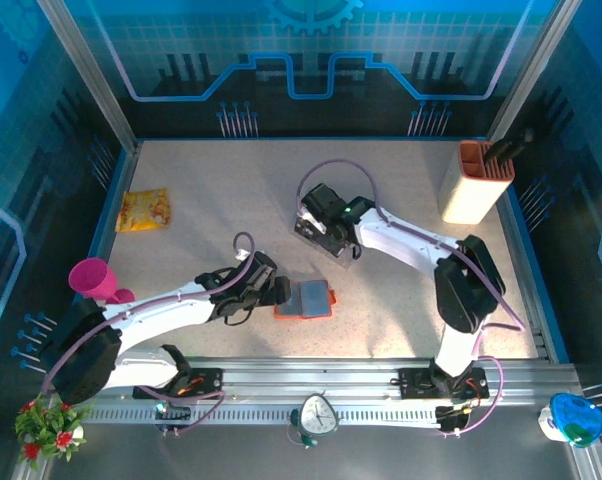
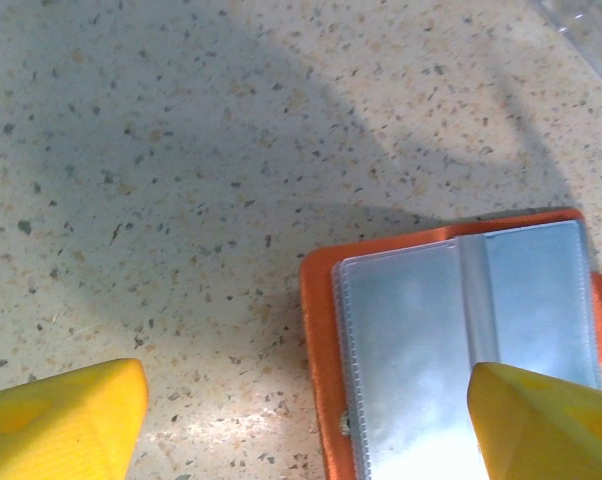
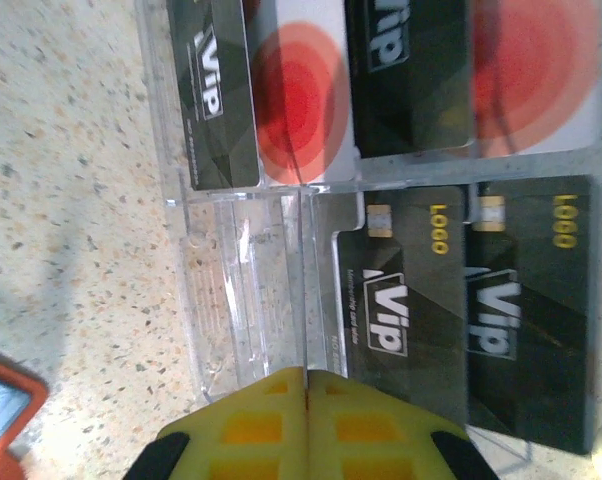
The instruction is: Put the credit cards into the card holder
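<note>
At the far left of the speckled bench lies a yellow packet, its printing too small to read, and nearer the front a pink cup stands at the edge. The left end effector hangs low over the bench with its yellow fingers spread wide and nothing between them. One finger is over bare surface and the other over the card holder. This lies opened flat near the middle front, orange-red with grey-clear pockets facing up. Right of it and further back is a clear plastic tray holding the credit cards, which lie side by side in its compartments. The two nearer cards are black, each with a white "Vip" mark, a gold "LOGO" and a small chip. The two further ones also carry "Vip" on black, beside red concentric rings on white. A line of small print beside one "Vip" mark is too fine to read. The right end effector is at the tray's near edge with its yellow fingers pressed together. I cannot tell whether a card edge is pinched between them. At the back right stands a tall cream-and-orange container.
</note>
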Controlling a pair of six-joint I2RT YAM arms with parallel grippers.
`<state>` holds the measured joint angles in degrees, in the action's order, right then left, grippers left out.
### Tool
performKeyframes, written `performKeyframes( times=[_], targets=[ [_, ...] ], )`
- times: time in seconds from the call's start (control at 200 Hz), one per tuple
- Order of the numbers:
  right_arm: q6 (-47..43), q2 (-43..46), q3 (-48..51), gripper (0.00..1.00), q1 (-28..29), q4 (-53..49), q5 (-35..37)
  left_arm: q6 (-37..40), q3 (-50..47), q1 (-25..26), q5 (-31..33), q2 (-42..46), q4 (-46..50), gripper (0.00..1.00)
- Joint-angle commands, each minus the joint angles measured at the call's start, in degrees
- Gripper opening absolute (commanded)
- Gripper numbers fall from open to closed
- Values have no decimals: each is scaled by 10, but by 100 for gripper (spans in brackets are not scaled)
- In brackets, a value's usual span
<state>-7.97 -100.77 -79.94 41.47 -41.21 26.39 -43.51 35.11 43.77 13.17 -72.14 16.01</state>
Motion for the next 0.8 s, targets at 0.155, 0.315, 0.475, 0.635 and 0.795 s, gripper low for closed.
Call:
performKeyframes(
  times=[0.155, 0.315, 0.475, 0.635, 0.795],
  targets=[
    [98, 135, 51, 0, 4, 37, -91, 21, 36, 6, -2, -6, 41, 85],
    [226, 225, 168, 0, -22, 156, -225, 23, 50, 28, 31, -26, 67, 85],
    [354, 294, 315, 0, -47, 309, -314, 13, 42, 42, 53, -46, 73, 85],
    [449, 319, 429, 0, -51, 445, -352, -3, 30, 48, 66, -58, 75, 84],
    [524, 304, 512, 0, -50, 590, -381, -11, 20, 49, 77, -62, 81, 84]
  ],
)
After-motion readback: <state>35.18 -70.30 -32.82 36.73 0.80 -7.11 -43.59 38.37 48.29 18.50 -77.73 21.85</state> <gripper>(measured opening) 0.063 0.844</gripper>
